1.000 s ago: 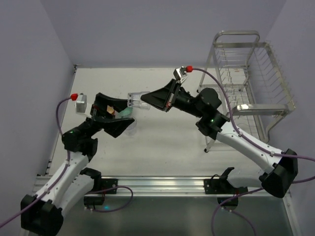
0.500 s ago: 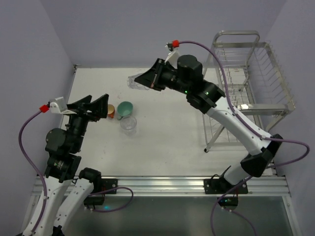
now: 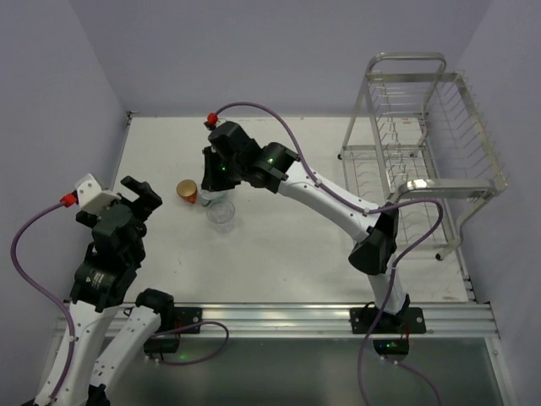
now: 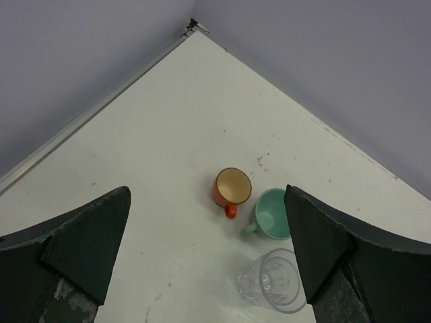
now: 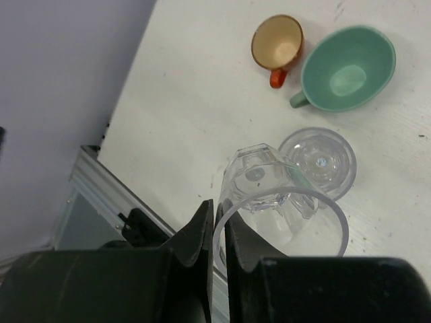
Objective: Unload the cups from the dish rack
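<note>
An orange-red mug (image 3: 187,190), a mint-green mug (image 5: 348,68) and a clear glass tumbler (image 3: 221,213) stand together on the white table at the left. My right gripper (image 5: 221,205) is shut on the rim of a second clear glass (image 5: 279,202) and holds it tilted well above the table, beside the standing tumbler (image 5: 318,161). In the top view the right gripper (image 3: 215,179) covers most of the mint mug. My left gripper (image 4: 209,269) is open and empty, raised short of the cups; the orange mug (image 4: 232,188) lies ahead of it. The silver wire dish rack (image 3: 423,144) stands at the far right, with no cups showing in it.
The left wall and the table's back left corner (image 4: 194,25) lie close behind the cups. The aluminium rail (image 3: 279,317) runs along the table's near edge. My right arm (image 3: 338,199) stretches across the table from the rack side to the cups.
My right arm swung left and down with the clear glass, from mid-table to over the cups. My left gripper pulled back from the cups and sank.
</note>
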